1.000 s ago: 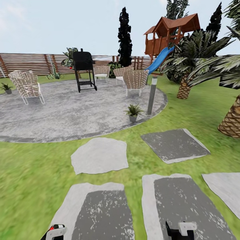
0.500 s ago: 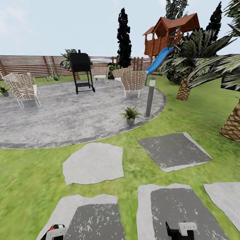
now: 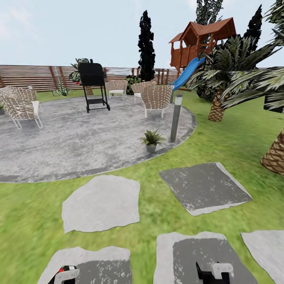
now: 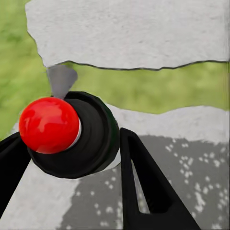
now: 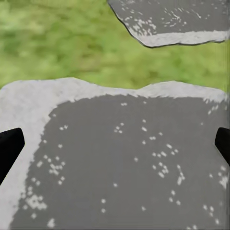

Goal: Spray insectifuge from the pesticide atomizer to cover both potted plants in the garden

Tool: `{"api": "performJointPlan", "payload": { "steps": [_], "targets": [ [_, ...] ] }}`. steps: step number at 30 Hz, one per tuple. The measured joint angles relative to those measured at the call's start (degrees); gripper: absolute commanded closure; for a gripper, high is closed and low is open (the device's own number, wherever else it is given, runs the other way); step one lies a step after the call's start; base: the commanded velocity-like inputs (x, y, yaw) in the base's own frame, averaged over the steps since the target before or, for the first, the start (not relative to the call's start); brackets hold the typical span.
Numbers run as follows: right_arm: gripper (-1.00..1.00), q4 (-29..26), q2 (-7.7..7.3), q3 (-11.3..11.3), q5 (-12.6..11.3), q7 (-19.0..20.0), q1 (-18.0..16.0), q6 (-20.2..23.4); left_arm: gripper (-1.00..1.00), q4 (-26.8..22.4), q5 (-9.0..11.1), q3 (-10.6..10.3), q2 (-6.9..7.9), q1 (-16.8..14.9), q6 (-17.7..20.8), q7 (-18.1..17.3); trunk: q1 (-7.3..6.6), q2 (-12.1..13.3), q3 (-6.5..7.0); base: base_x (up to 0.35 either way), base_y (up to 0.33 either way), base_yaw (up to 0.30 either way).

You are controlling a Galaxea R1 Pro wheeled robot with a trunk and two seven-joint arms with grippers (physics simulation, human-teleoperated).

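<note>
At far left, a wicker chair (image 3: pixel 20 107) stands on the grey speckled paved round (image 3: pixel 79 138), backed by a brown slatted fence (image 3: pixel 31 77). A black grill (image 3: pixel 93 85) on a wheeled frame stands further along the paving, with more woven chairs (image 3: pixel 157 98) behind it.

1 potted plant (image 3: pixel 151 140), a low rosette of pointed green leaves in a small grey pot, sits near the paving's edge, just beside a slim grey post light (image 3: pixel 175 118). Flat irregular stepping stones (image 3: pixel 102 203) lie in the green lawn (image 3: pixel 23 221). At right stand scaly-trunked palms (image 3: pixel 217 106) and a wooden playhouse with a blue slide (image 3: pixel 187 73).

The left gripper (image 4: pixel 72 158) is closed on the pesticide atomizer (image 4: pixel 76 136); its black fingers (image 4: pixel 143 182) press either side of the round black top, which carries a glossy red knob.

The right gripper (image 5: pixel 115 143) is spread wide, holding nothing, over a mottled dark stone slab (image 5: pixel 124 163).
</note>
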Motion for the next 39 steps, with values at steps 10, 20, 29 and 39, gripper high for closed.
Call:
{"api": "performJointPlan", "payload": {
  "steps": [10, 20, 29, 39],
  "targets": [
    [-1.00, 0.00, 0.00, 0.00, 0.03, 0.00, 0.00, -0.04, 1.00, 0.00, -0.07, -0.01, 0.00, 0.00, 0.00, 0.00, 0.00, 0.00, 0.00, 0.289, -0.172, 0.000],
    [-1.00, 0.00, 0.00, 0.00, 0.03, 0.00, 0.00, -0.05, 1.00, 0.00, -0.11, -0.01, 0.00, 0.00, 0.00, 0.00, 0.00, 0.00, 0.00, 0.290, -0.172, 0.000],
    [-1.00, 0.00, 0.00, 0.01, 0.03, 0.20, 0.00, -0.05, 1.00, 0.00, -0.05, 0.00, 0.03, 0.00, 0.00, 0.00, 0.00, 0.00, 0.00, 0.297, -0.164, 0.000],
    [-1.00, 0.02, 0.03, 0.01, 0.03, 0.24, -0.02, -0.03, 1.00, -0.04, 0.05, 0.03, 0.01, 0.02, -0.07, 0.00, 0.00, 0.00, 0.00, 0.309, -0.142, 0.151]
  ]
}}
